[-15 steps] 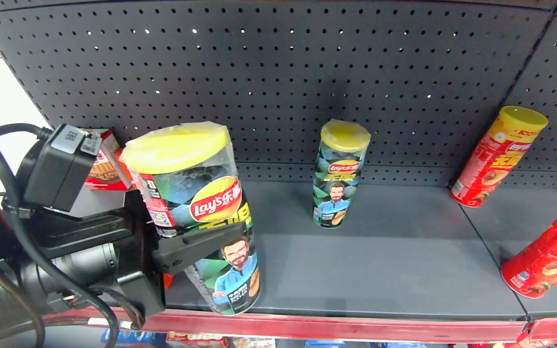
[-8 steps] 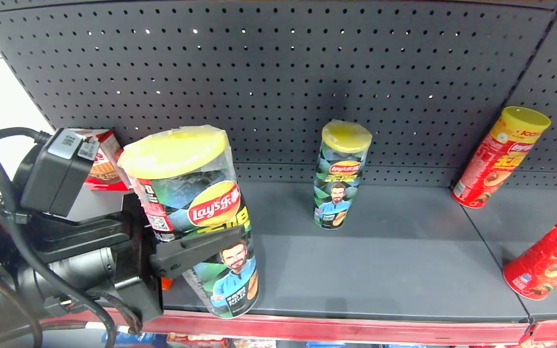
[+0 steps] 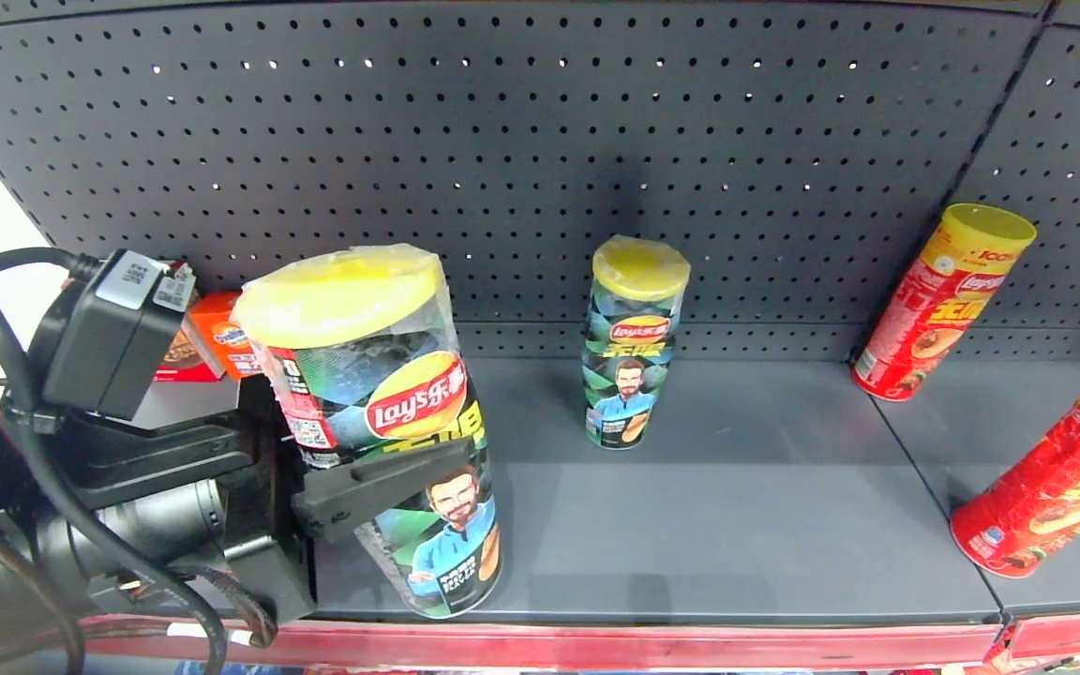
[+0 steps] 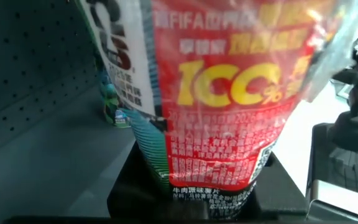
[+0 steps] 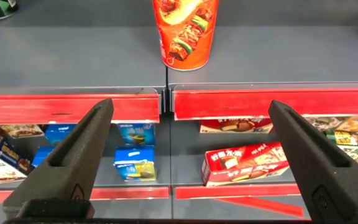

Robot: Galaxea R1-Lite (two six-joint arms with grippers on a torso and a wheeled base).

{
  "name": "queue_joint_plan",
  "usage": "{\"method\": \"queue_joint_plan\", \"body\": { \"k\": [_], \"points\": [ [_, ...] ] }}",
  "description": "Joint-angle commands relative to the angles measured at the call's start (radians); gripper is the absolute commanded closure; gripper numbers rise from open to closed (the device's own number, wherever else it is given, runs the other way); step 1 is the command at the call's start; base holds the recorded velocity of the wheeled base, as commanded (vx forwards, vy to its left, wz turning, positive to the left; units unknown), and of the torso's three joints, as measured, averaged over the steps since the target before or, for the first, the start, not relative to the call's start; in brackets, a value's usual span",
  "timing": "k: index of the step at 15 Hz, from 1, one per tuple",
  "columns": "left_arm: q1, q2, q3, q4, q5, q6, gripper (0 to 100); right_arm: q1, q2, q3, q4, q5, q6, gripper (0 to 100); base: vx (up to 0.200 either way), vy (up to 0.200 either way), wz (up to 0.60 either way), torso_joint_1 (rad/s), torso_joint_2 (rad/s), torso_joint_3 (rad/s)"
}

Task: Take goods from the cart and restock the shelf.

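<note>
My left gripper (image 3: 388,461) is shut on a green chips can (image 3: 376,412) with a yellow lid, held upright at the front left of the dark shelf (image 3: 737,525). Whether its base touches the shelf I cannot tell. Up close, the held can (image 4: 219,93) shows its red printed side. A second green can (image 3: 632,345) stands upright farther back in the middle, and this second can (image 4: 112,104) shows small behind the held one. My right gripper (image 5: 194,165) is open with nothing between its fingers, in front of a red shelf rail (image 5: 272,102).
Two red chips cans (image 3: 943,300) (image 3: 1046,487) stand on the right part of the shelf; a red can (image 5: 185,31) also stands near the front edge. Small snack boxes (image 3: 217,345) sit at the back left. A lower shelf holds snack boxes (image 5: 244,165). Bare shelf lies between the green cans.
The head camera has shifted, so the shelf's goods sit a little more to the left. The held can stays in my left gripper at about the same place.
</note>
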Motion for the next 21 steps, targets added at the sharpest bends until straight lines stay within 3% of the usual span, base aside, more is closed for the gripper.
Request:
{"method": "queue_joint_plan", "body": {
  "k": [1,4,7,8,9,10,11,14,18,21],
  "points": [
    [0.001,0.001,0.003,-0.001,0.001,0.003,100,0.000,0.001,0.000,-0.001,0.005,-0.002,0,0.000,0.000,0.00,0.000,0.00,0.000],
    [0.001,-0.005,0.048,-0.015,0.002,0.020,100,0.000,0.008,0.000,-0.001,0.002,0.024,0,0.000,0.000,0.00,0.000,0.00,0.000],
    [0.003,-0.008,0.031,-0.026,0.002,-0.001,100,0.009,0.024,0.000,-0.002,0.012,0.039,0,0.000,0.000,0.00,0.000,0.00,0.000],
    [0.006,-0.010,0.031,-0.029,0.006,-0.024,100,0.007,0.024,0.000,-0.005,0.014,0.036,0,0.000,0.000,0.00,0.000,0.00,0.000],
    [0.020,-0.010,0.028,-0.035,0.006,-0.030,100,0.009,0.024,-0.064,-0.008,0.025,0.061,0,0.000,0.000,0.00,0.000,0.00,0.000],
    [0.040,-0.011,0.025,-0.038,0.004,-0.038,100,0.023,0.159,-0.262,0.004,0.022,0.159,0,0.000,0.000,0.00,0.000,0.00,0.000],
    [0.044,-0.010,0.020,-0.038,0.004,-0.040,100,0.023,0.251,-0.311,0.027,0.028,0.183,0,0.000,0.000,0.00,0.000,0.00,0.000],
    [0.043,-0.013,0.008,-0.038,0.004,-0.040,100,0.092,0.254,-0.354,0.067,0.055,-0.015,0,0.000,0.000,0.00,0.000,0.00,0.000],
    [0.043,-0.017,0.016,-0.039,0.002,-0.038,100,0.240,0.432,-0.497,0.122,0.112,-0.084,0,0.000,0.000,0.00,0.000,0.00,0.000],
    [0.044,-0.027,0.023,-0.039,0.004,-0.040,100,0.297,0.586,-0.586,0.097,0.141,-0.084,0,0.000,0.000,0.00,0.000,0.00,0.000]
  ]
}}
